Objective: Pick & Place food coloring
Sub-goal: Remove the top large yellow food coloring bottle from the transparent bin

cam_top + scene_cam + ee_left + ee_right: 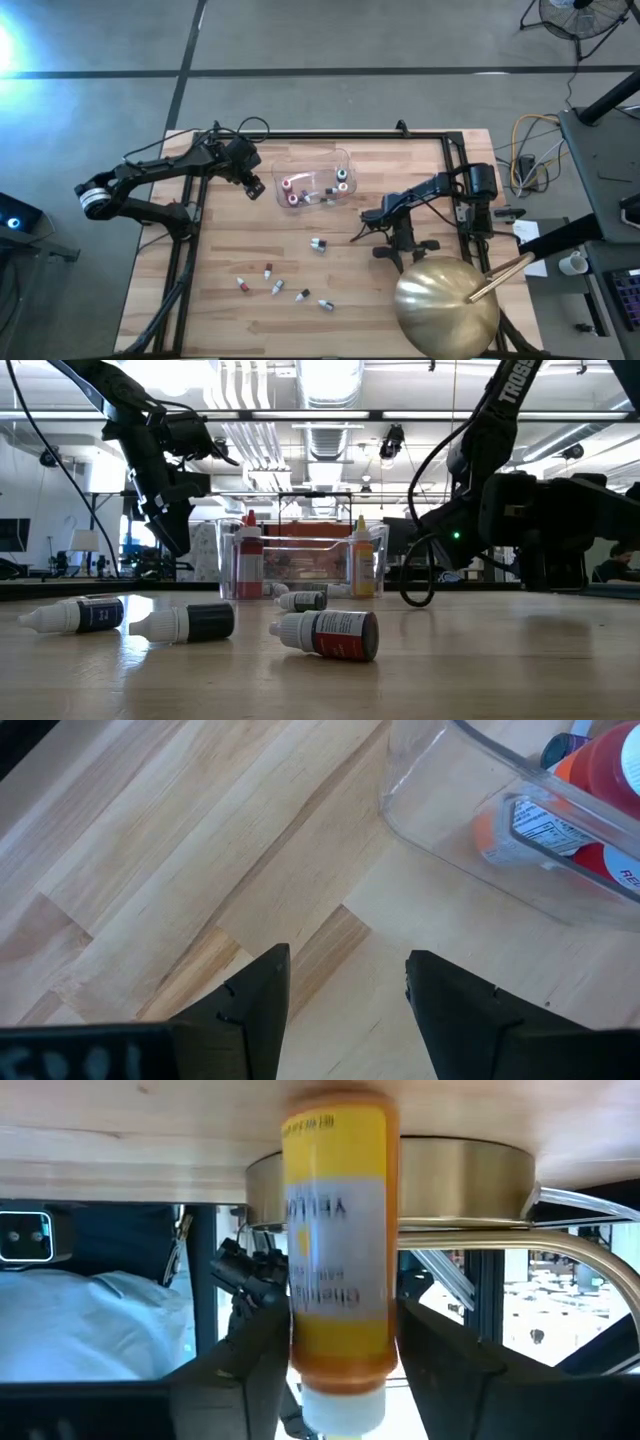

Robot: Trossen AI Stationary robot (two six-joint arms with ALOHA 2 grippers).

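Observation:
The food coloring bottles are tiny droppers. Several lie loose on their sides on the wood [278, 288], and in the low view they show close up [325, 633]. Others sit inside the clear tub [312, 180] [560, 820]. My right gripper [403, 256] [340, 1370] is near the gold dome and is shut on a yellow bottle [338, 1230]. My left gripper [255, 188] [345, 990] is open over bare wood just beside the tub's left end [430, 810]. In the low view it hangs at the left [175, 540]. My right gripper pinches the yellow bottle between its two fingers [250, 1360], on the body near the white cap end [340, 1342]. The fingers come in about level, pointing toward the gold dome. The bottle stands across them, with its base toward the table and its cap away from it. Whether the base touches the wood I cannot tell.
The big gold dome [445, 305] [450, 1180] rests on the table's near right corner, with a gold metal rod joined to it. A black frame rail [330, 135] runs round the table's edges. Bare wood lies between the tub and the loose bottles.

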